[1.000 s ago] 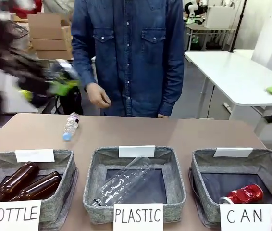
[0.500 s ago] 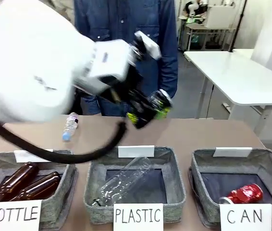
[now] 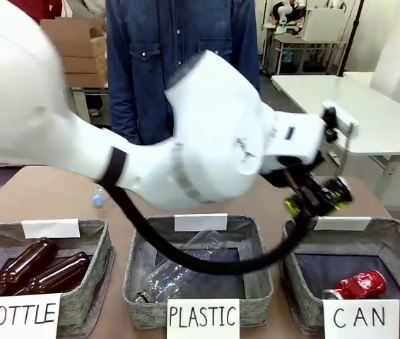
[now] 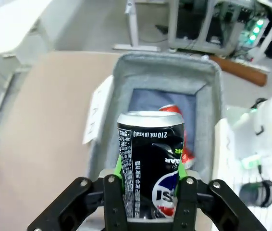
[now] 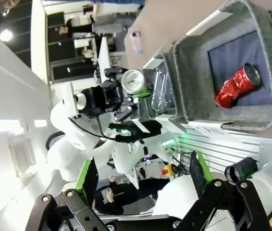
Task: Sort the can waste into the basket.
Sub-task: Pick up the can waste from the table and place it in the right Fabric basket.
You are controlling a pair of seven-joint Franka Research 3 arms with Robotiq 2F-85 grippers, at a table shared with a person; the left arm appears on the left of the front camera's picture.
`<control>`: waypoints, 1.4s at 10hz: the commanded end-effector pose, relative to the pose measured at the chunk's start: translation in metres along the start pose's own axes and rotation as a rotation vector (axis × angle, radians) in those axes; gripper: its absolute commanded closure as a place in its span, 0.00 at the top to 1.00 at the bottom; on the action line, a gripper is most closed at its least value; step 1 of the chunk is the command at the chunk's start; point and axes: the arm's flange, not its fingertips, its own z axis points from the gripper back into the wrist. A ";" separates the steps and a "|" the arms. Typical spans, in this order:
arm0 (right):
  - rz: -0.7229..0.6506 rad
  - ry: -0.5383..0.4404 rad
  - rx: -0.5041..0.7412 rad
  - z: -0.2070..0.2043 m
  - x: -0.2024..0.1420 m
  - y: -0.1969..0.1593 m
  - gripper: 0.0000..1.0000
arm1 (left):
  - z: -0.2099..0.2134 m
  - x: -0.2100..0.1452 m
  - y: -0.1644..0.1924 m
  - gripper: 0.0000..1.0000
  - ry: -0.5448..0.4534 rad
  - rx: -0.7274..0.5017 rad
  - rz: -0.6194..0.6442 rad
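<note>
You see a glossy printed dark can (image 4: 150,163) with a bright metal rim, a shiny crumpled red can (image 3: 356,284) at its 12 o'clock in the wrist view, lying in the matt grey felt-like basket (image 3: 398,240); the table (image 3: 44,194) is smooth matt brown.

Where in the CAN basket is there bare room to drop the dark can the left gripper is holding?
In the CAN basket, the red can lies at the front, near the sign. The dark floor behind it, toward the far wall, is bare. The left gripper, shut on the dark can, hangs over the far left corner.
</note>
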 end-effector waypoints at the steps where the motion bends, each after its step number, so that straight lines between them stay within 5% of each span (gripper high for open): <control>1: 0.038 0.021 -0.014 0.003 0.001 0.014 1.00 | -0.013 0.009 0.018 0.41 -0.054 -0.048 0.017; 6: 0.038 0.021 -0.014 0.003 0.001 0.014 1.00 | -0.024 0.009 0.027 0.41 -0.070 -0.094 -0.023; 7: 0.038 0.021 -0.014 0.003 0.001 0.014 1.00 | -0.025 0.007 0.026 0.53 -0.056 -0.109 -0.032; 8: 0.038 0.021 -0.014 0.003 0.001 0.014 1.00 | -0.024 0.006 0.027 1.00 -0.064 -0.129 -0.030; 14: 0.038 0.021 -0.014 0.003 0.001 0.014 1.00 | -0.019 0.006 0.024 1.00 -0.071 -0.125 -0.041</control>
